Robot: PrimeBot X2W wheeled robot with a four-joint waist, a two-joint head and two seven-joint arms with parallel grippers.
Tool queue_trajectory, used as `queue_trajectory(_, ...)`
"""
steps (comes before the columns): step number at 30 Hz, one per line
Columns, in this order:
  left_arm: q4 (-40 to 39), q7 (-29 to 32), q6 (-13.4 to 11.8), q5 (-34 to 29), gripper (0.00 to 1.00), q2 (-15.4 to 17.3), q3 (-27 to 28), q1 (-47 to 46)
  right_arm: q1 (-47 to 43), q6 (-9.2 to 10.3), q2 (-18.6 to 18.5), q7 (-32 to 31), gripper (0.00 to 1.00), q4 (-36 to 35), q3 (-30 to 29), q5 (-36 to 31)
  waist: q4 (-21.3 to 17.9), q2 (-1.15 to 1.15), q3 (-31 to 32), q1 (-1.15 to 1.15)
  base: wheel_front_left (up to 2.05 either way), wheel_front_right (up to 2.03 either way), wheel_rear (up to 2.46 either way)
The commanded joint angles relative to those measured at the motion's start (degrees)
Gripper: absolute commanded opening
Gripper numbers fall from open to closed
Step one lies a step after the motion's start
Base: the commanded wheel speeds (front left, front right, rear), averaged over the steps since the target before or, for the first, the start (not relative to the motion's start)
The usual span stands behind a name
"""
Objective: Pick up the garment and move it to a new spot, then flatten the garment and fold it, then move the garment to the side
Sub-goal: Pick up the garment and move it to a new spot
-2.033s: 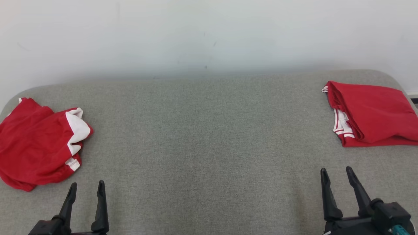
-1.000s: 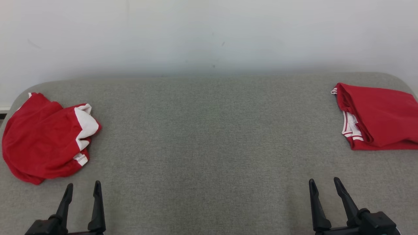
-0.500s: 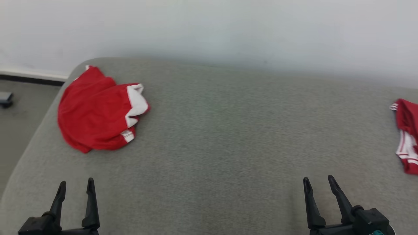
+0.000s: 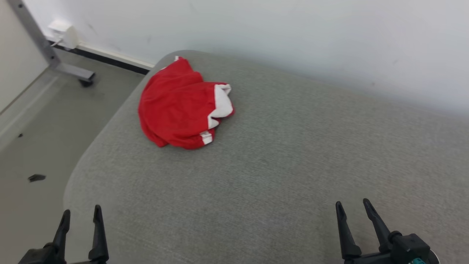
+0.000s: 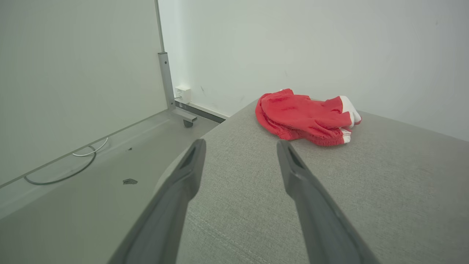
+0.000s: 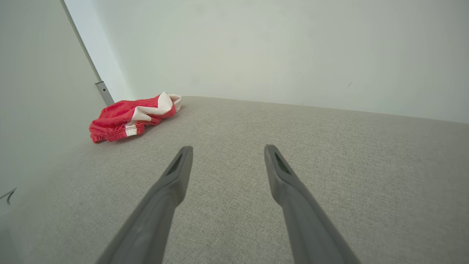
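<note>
A crumpled red garment point(image 4: 179, 104) with white trim is seen lying untouched near the far left corner of the grey cloth-covered desk point(image 4: 278, 165). The fingers of the left gripper point(image 4: 81, 209) and right gripper point(image 4: 351, 202) are held spread and empty by the near edge, presumably readied for the first pick-up.

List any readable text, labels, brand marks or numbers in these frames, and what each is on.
No word, label, brand, number or sign can be read in any view.
red garment: white panels and stripes, no print visible.
white wall box: too small to tell whether it carries a marking.
grey cushion: plain fabric, no tag seen.
</note>
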State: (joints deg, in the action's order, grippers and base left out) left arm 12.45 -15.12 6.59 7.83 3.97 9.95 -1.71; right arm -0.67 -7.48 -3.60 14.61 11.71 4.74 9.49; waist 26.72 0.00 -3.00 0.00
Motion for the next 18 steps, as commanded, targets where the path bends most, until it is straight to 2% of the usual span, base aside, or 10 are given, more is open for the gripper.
queue_trajectory(1,-0.27,-0.01,-0.29,0.66,1.0,-0.14,0.66,1.07,0.18,0.01,-0.41,-0.31,1.0,-0.09,0.51,-0.05,3.14,0.0,0.21,0.0,0.0,0.0,0.0)
queue_trajectory(14,-0.46,-0.01,-0.3,0.41,1.0,-0.57,1.1,0.6,0.0,0.01,-0.83,-0.16,1.0,0.51,0.38,0.62,2.87,0.0,0.5,0.0,0.0,0.0,0.0)
queue_trajectory(18,-0.29,-0.01,-0.07,1.14,1.0,-0.47,1.14,-1.77,0.27,0.01,-0.71,-0.19,1.0,-0.07,-0.52,0.0,1.34,0.0,-0.73,0.0,0.0,0.0,0.0)
